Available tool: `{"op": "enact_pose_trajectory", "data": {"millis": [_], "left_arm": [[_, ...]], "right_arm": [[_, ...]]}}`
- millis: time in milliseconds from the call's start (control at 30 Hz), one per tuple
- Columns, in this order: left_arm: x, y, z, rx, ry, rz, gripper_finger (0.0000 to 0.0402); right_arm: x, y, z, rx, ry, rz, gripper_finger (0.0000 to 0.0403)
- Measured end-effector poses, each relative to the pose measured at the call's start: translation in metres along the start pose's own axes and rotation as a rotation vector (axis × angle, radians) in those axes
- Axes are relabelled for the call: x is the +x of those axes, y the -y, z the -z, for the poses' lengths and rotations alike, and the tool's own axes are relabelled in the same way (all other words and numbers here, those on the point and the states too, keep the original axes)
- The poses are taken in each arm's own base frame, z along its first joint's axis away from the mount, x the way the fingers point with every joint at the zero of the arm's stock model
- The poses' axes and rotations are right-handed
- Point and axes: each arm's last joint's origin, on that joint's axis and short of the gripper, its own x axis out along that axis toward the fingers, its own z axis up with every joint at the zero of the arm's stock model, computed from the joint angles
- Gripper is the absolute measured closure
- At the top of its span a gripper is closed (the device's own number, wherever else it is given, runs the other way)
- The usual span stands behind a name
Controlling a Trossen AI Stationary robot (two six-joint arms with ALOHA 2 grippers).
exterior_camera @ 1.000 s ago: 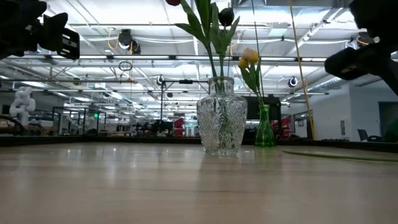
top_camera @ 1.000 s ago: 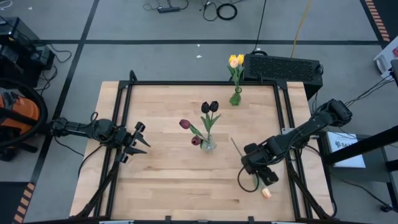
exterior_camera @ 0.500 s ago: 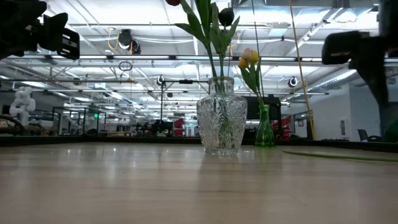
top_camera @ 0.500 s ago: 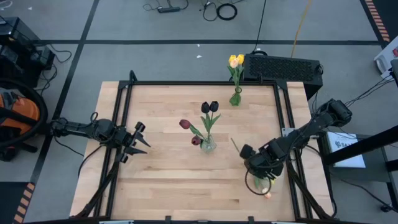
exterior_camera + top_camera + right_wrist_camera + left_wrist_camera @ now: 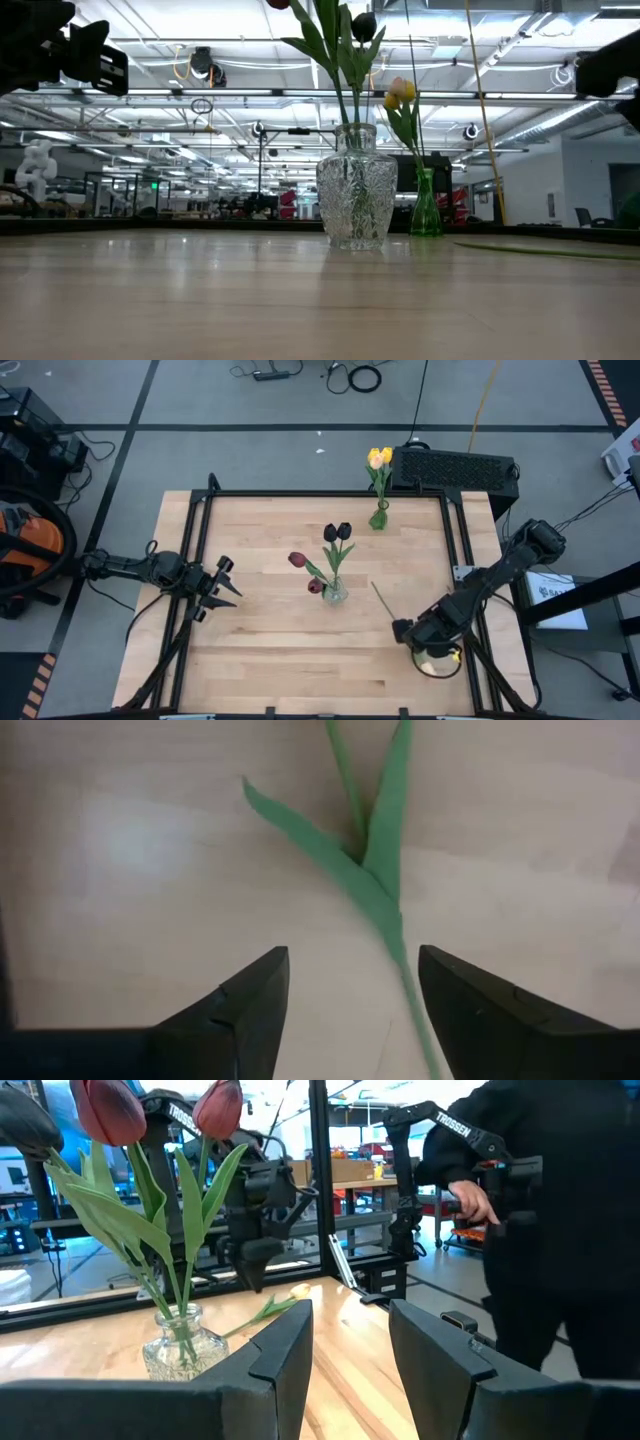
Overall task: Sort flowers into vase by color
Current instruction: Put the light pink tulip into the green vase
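Flower stem (image 5: 400,935) between open fingers (image 5: 250,1000)

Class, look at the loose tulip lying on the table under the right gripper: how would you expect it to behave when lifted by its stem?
The tulip has a long thin stem, so it will probably bend and droop. It lies flat and looks light, so it may slip or turn between the open right gripper's fingers.

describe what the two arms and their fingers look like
Both arms are dark, nearly black, built of jointed segments with cables trailing off the table. The left gripper ends in two pointed dark fingers. The right gripper has the same wedge-shaped, matte dark fingers. White lettering marks the right arm in the left wrist view.
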Motion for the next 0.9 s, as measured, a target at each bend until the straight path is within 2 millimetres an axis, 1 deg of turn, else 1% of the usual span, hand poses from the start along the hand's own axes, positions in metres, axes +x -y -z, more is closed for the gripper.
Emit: {"op": "enact_pose_trajectory", "data": {"millis": [133, 300, 367, 533, 633, 767, 900], "left_arm": [[0.0, 0.0, 0.0, 0.0, 0.0, 0.0, 0.0258], [0.0, 0.0, 0.0, 0.0, 0.0, 0.0, 0.0258], [0.0, 0.0, 0.0, 0.0, 0.001, 0.0, 0.0258], [0.0, 0.0, 0.0, 0.0, 0.001, 0.0, 0.0258], [0.0, 0.0, 0.0, 0.0, 0.0, 0.0, 0.0258], [0.0, 0.0, 0.0, 0.0, 0.0, 0.0, 0.0258], [0.0, 0.0, 0.0, 0.0, 0.001, 0.0, 0.0258]], "right_arm": [[0.01, 0.0, -0.004, -0.03, 0.032, 0.062, 0.0189], [0.017, 0.004, -0.006, -0.033, 0.073, 0.134, 0.0189], [0.021, 0.0, -0.004, -0.033, 0.073, 0.125, 0.0189], [0.039, -0.015, 0.003, -0.07, 0.062, 0.056, 0.0189], [0.046, -0.018, 0.005, -0.096, 0.062, 0.075, 0.0189], [0.047, -0.018, 0.005, -0.087, 0.071, 0.092, 0.0189], [0.043, -0.013, 0.003, -0.085, 0.074, 0.109, 0.0189]]}}
